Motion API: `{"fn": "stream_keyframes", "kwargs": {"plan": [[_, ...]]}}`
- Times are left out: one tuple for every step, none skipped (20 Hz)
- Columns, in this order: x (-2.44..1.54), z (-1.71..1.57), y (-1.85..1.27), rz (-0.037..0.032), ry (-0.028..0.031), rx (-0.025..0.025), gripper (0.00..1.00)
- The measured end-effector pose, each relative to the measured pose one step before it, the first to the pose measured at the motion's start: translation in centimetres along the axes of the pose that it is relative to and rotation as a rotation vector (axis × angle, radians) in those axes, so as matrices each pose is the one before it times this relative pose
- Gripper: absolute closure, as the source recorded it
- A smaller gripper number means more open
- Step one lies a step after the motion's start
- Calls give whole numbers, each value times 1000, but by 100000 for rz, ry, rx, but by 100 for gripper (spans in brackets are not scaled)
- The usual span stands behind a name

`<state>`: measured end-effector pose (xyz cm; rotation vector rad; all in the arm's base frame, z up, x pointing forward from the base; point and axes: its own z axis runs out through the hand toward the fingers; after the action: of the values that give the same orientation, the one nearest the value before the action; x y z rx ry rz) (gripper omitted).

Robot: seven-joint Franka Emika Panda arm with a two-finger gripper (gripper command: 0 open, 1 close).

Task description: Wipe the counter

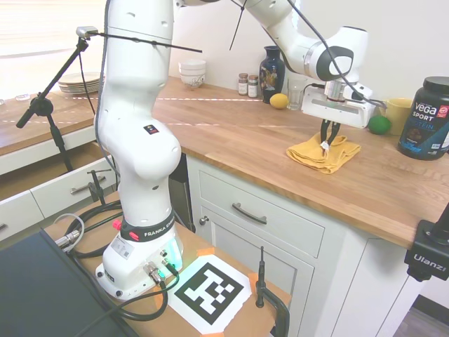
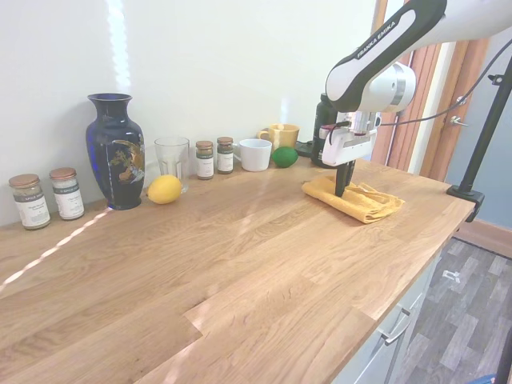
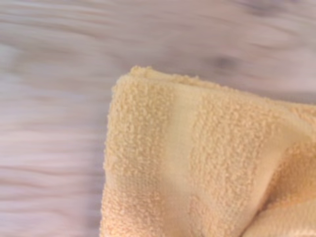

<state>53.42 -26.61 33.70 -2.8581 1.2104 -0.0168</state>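
In the first exterior view the white arm rises from its base at lower left, arches across the top of the frame and bends down at upper right, its wrist pointing straight down. The end effector (image 1: 327, 142) hangs over a crumpled yellow cloth (image 1: 324, 154) right of centre; its dark fingers sit close together, tips at the cloth's top folds, seemingly pinching them. The cloth lies on the wooden table (image 1: 238, 133), which runs from the left edge to the right above white drawers. A green lime (image 1: 379, 124) and a black tub (image 1: 427, 118) stand behind it at right.

In the second exterior view the arm enters from upper right, wrist vertical, and the end effector (image 2: 343, 189) presses into the cloth (image 2: 354, 199) at centre right. A blue vase (image 2: 115, 151), lemon (image 2: 164, 190) and glass (image 2: 171, 158) stand at left by the wall.

The wrist view shows a blurred corner of the cloth (image 3: 197, 168) on the wood (image 3: 54, 123).
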Motion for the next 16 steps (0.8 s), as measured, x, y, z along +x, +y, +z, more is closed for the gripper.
{"fn": "stream_keyframes", "kwargs": {"plan": [[542, 10, 915, 961, -91, 612, 100], [529, -8, 821, 670, -44, 476, 100], [486, -35, 683, 781, -145, 316, 100], [439, -15, 636, 685, -201, 241, 100], [392, -59, 469, 425, -18, 107, 100], [329, -40, 379, 388, 66, 84, 100], [253, -30, 326, 417, -6, 47, 100], [163, -20, 193, 272, 29, -4, 100], [69, -16, 48, 65, 32, -10, 100], [-3, 0, -30, -52, -16, -6, 100], [-22, 5, -72, -150, -3, -18, 100], [-69, 13, -224, -505, 9, -141, 100], [-114, 14, -374, -756, 31, -176, 100], [-144, 3, -476, -775, 63, -163, 100], [-231, 4, -742, -932, 54, -162, 100], [-313, 8, -970, -928, 63, -217, 100]]}}
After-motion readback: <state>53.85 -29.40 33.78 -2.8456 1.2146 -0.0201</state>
